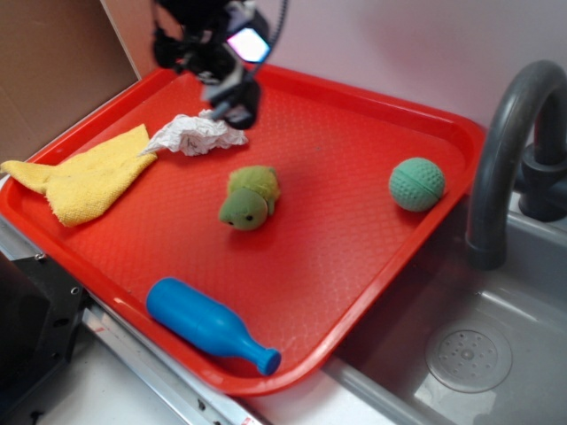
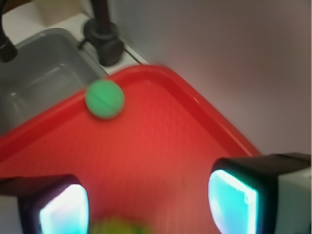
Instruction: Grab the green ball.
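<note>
The green ball (image 1: 416, 184), a dimpled teal sphere with a seam groove, rests on the red tray (image 1: 354, 133) near its right rim. In the wrist view the green ball (image 2: 104, 99) lies ahead and to the left, close to the tray's far edge. My gripper (image 1: 232, 96) hovers over the tray's back left area, far from the ball. Its jaws stand wide apart with nothing between them; in the wrist view the gripper (image 2: 148, 204) shows two glowing pads (image 2: 233, 202) over bare tray.
A fuzzy yellow-green plush turtle (image 1: 249, 198) sits mid-tray and shows blurred as the plush turtle (image 2: 117, 227) at the bottom of the wrist view. A blue bottle (image 1: 211, 326), yellow cloth (image 1: 89, 177) and crumpled white paper (image 1: 195, 135) also lie on the tray. A sink (image 1: 478, 354) with a grey faucet (image 1: 505, 133) is at right.
</note>
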`<state>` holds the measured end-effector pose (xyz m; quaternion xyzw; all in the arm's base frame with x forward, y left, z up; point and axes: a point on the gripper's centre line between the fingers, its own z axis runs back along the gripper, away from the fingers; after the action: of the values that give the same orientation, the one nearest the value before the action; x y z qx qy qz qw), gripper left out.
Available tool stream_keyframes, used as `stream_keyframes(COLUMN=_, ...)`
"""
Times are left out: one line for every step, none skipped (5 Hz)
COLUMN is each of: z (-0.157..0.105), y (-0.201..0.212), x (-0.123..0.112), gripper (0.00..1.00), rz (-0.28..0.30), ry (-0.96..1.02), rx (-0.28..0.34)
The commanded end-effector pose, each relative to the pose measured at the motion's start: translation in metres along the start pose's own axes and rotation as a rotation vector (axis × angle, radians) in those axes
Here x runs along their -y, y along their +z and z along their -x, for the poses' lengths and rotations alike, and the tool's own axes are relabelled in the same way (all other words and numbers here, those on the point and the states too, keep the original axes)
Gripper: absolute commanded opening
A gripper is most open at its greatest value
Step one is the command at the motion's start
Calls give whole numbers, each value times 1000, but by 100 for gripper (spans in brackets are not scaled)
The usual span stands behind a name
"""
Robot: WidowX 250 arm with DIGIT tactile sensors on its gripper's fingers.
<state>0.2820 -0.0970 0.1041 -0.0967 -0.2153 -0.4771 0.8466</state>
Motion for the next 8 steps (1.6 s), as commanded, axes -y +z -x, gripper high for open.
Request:
stream_keyframes(z=-38, y=-34, x=4, gripper=100, rz=75, ry=-180, rx=42)
stream_keyframes(z=-45, y=-50, x=15, gripper=100, rz=122, ry=-237, rx=22)
stream_keyframes(z=-48, y=-62, x=28, gripper=100, rz=143, ry=-278, rx=-10)
stream_keyframes(z=-51, y=-78, x=34, gripper=100, rz=176, ry=-293, rx=-52)
stream_keyframes(z=-54, y=-94, x=35, gripper=100, rz=201, ry=-281, rx=-68)
stream_keyframes(z=-60, y=-110, x=40, gripper=100, rz=202, ry=-302, rx=-145)
stream_keyframes(z=-62, y=-116, x=51, gripper=0, rz=223, ry=-327, rx=-131)
stream_keyframes(z=-60, y=-117, x=55, gripper=0, rz=248, ry=-322, rx=-112)
